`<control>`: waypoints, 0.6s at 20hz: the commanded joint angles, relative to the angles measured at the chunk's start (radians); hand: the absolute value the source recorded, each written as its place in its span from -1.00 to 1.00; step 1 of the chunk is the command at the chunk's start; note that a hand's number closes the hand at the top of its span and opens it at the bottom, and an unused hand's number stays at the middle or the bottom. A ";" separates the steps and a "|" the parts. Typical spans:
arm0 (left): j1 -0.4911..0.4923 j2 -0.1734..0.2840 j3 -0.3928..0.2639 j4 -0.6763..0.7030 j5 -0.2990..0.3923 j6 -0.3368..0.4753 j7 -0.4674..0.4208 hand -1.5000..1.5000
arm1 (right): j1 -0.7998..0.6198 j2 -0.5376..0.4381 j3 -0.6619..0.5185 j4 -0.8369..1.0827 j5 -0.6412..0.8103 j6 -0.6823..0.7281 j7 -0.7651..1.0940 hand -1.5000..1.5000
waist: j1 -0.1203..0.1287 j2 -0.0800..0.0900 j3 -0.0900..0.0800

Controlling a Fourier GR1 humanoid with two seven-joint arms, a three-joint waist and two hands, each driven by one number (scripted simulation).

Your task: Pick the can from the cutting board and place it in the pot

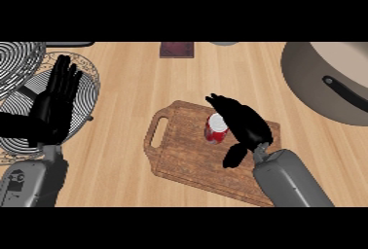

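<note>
Standing upright near the middle of the cutting board point(188, 155), the red can point(215, 129) sits just at nine o'clock of the right hand point(244, 124); that hand's fingers reach past the can's far side toward eleven o'clock and its thumb hangs toward six o'clock, so it is released, not closed round the can; the pot point(309, 73) lies at two o'clock, well apart; the left hand point(56, 99) rests open at nine o'clock, fingers up, over a wire rack point(22, 58).
</note>
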 commanded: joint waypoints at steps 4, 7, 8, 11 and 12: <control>-0.017 0.024 0.064 0.055 0.023 -0.066 -0.036 0.00 | -0.059 0.055 -0.052 0.208 0.059 -0.074 -0.139 -1.00 | 0.001 0.001 0.000; 0.044 0.000 0.033 -0.023 0.001 -0.053 -0.009 0.00 | -0.129 0.127 -0.059 0.237 0.059 -0.034 -0.096 -1.00 | 0.005 0.000 0.000; -0.041 -0.016 0.029 0.038 -0.025 -0.015 -0.010 0.00 | -0.056 0.070 -0.012 0.195 0.078 -0.046 -0.191 1.00 | -0.002 0.001 0.000; -0.084 -0.004 0.062 0.119 -0.014 -0.030 -0.045 0.00 | -0.036 0.105 0.057 0.203 0.140 -0.125 -0.240 1.00 | -0.006 0.002 0.000; -0.013 -0.001 0.038 -0.006 -0.007 -0.038 0.027 0.00 | -0.093 0.097 0.011 0.276 0.137 -0.139 -0.292 1.00 | 0.004 0.001 0.000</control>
